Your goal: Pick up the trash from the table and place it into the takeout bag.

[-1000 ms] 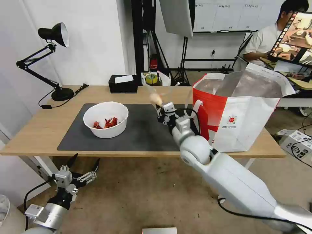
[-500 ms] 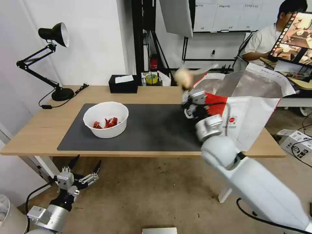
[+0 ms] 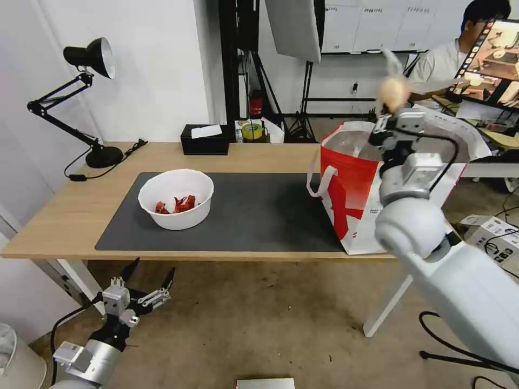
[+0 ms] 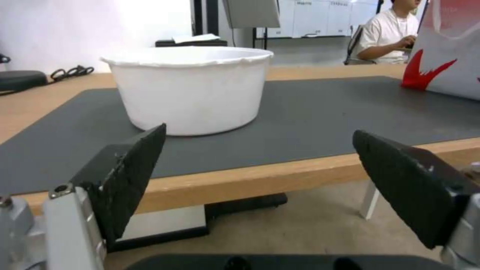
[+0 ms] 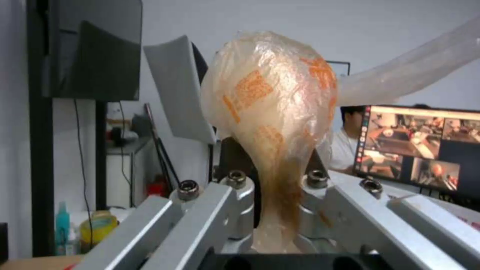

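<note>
The crumpled clear plastic bag (image 3: 393, 92) is pinched between the fingers of the right gripper (image 3: 396, 114), raised above the open mouth of the red-and-white foil-lined takeout bag (image 3: 354, 189) on the light-wood desk (image 3: 70, 210). The left gripper (image 3: 141, 283) is held in front of the desk edge, fingers spread. The white round bowl with red shell scraps (image 3: 176, 198) is seen on the dark grey mat (image 3: 254, 216).

Black desk lamp (image 3: 81, 86) is standing upright at the far left, cable trailed beside its base. Black tissue box (image 3: 204, 139) is set at the back edge. A yellow tape roll (image 3: 252, 131) is seen just behind it.
</note>
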